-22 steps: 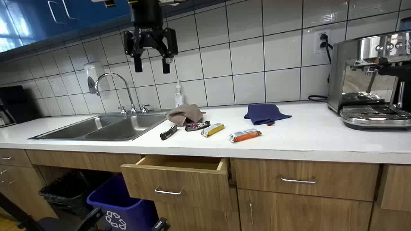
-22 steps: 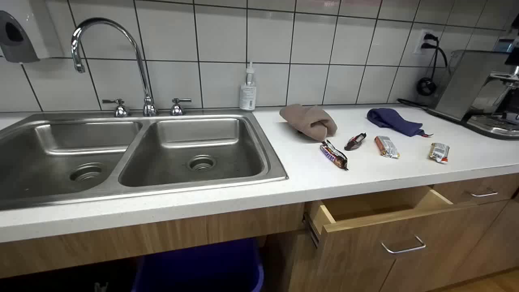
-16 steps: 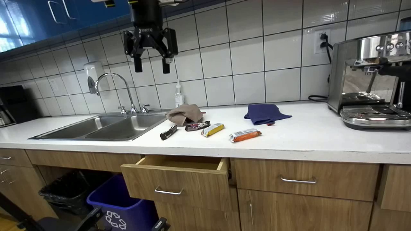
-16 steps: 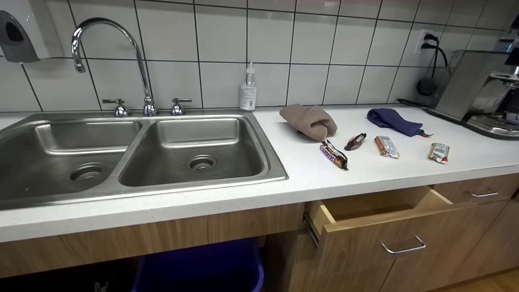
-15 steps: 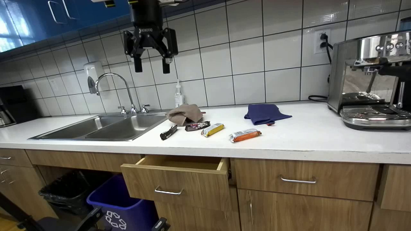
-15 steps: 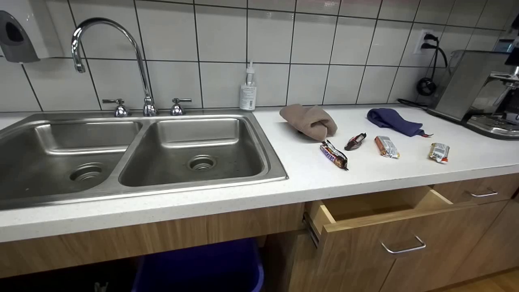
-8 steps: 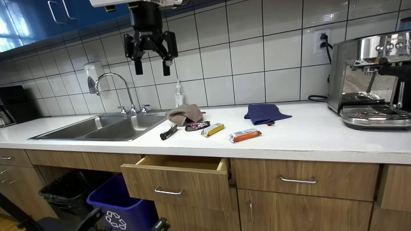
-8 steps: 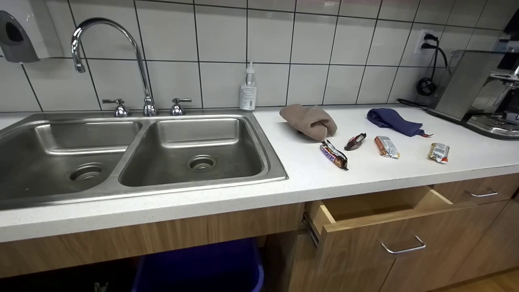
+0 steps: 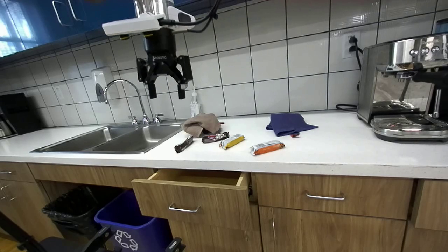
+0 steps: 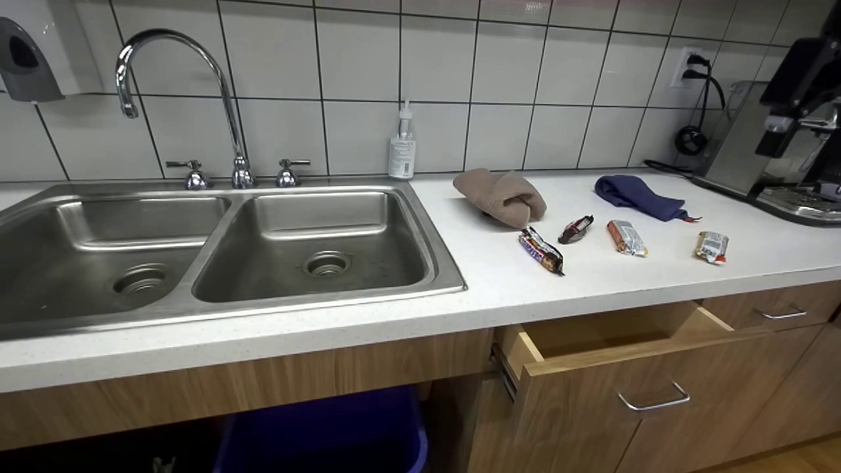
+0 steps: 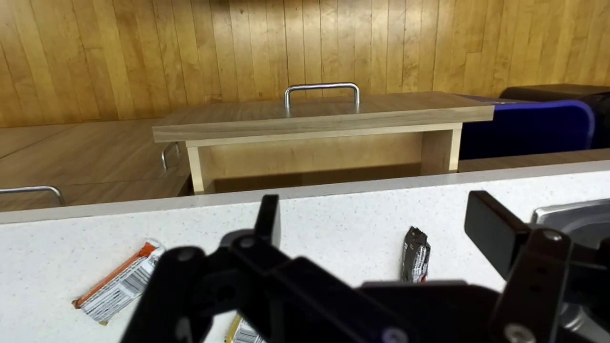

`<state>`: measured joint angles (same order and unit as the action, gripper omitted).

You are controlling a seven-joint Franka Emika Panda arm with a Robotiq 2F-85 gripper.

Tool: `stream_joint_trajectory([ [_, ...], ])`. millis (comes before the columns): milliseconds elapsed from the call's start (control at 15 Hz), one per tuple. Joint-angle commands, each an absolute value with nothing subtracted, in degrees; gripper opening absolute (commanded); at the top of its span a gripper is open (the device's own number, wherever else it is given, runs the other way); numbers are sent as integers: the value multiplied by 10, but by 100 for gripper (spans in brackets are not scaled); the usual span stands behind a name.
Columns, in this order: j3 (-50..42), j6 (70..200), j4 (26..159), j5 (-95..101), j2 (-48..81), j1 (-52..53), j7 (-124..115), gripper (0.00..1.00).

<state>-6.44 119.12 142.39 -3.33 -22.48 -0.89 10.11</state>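
The pincer [image 9: 167, 92] hangs above the counter [image 9: 332, 150], its fingers [image 11: 491, 233] spread wide with nothing between them, touching nothing that I can see. Below it, the dark bar [image 9: 183, 144] lies on the counter near the sink [image 10: 447, 263]; the wrist view shows it between the fingers but closer to the sink-side one, so a straight descent without recentring could shove it sideways, and a grip near its end would likely let the slick wrapper swivel. The sink's rim is near enough that a finger coming down wide might knock it. A second dark bar [image 9: 215, 137] lies right at the brown cloth [image 9: 201, 125], touching or not I cannot tell, so closing there risks pinching fabric too, while the yellow bar [image 9: 231, 141] near it could be nudged by a spread finger. The drawer [image 9: 217, 206] stands pulled out below the counter's front edge: a bar pushed too far forward could drop into it
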Motion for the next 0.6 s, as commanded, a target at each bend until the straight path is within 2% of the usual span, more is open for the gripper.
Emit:
stream_joint_trajectory([
  [0,-52,1207,1419,-37,-196,-8,88,100],
  [533,-40,1261,1434,-30,-150,-5,92,100],
])
